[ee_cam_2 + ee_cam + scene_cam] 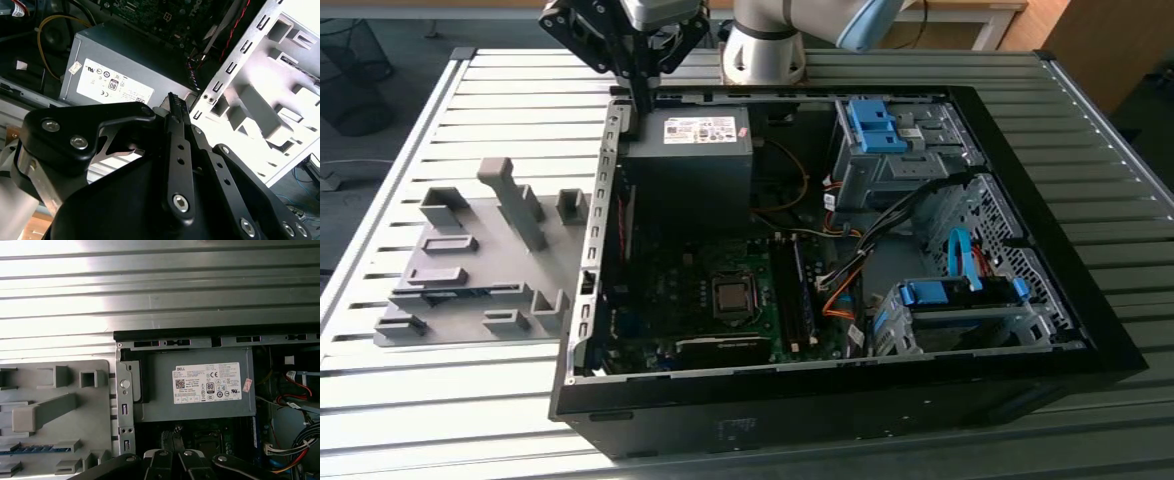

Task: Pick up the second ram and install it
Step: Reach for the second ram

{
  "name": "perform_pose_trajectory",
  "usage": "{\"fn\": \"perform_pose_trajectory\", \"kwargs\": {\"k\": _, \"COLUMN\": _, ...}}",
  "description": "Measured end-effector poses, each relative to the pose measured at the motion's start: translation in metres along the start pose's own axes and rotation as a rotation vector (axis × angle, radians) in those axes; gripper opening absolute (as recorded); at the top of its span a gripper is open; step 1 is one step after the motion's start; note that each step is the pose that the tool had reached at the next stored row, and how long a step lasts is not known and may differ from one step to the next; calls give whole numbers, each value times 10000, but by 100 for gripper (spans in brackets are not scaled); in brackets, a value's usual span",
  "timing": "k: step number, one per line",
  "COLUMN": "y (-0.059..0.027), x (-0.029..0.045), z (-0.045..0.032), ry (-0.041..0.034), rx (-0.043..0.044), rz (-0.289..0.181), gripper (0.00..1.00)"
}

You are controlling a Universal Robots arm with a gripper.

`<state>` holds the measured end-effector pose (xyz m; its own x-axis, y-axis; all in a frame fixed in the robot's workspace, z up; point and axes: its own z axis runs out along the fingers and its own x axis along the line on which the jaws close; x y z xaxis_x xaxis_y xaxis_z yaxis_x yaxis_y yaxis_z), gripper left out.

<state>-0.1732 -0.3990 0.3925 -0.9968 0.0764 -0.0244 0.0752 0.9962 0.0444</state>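
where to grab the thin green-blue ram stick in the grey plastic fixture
Probably mid-length, pinching the flat faces of the green-blue ram stick, coming straight down: it stands on edge in the grey plastic fixture, top edge exposed.

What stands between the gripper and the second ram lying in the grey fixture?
The gripper hangs over the case's wall; the fixture's tall post rises between it and the second ram. From above, nothing covers it.

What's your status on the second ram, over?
Gripper shut, empty, above case edge by power supply. Ram lying in grey fixture, untouched. Nothing over it.
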Motion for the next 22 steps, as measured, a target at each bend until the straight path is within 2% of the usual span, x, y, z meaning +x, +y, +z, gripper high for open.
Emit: {"fn": "perform_pose_trajectory", "kwargs": {"k": 22, "y": -15, "x": 195, "z": 4, "ry": 9, "rx": 1, "rz": -2, "gripper": 11}}
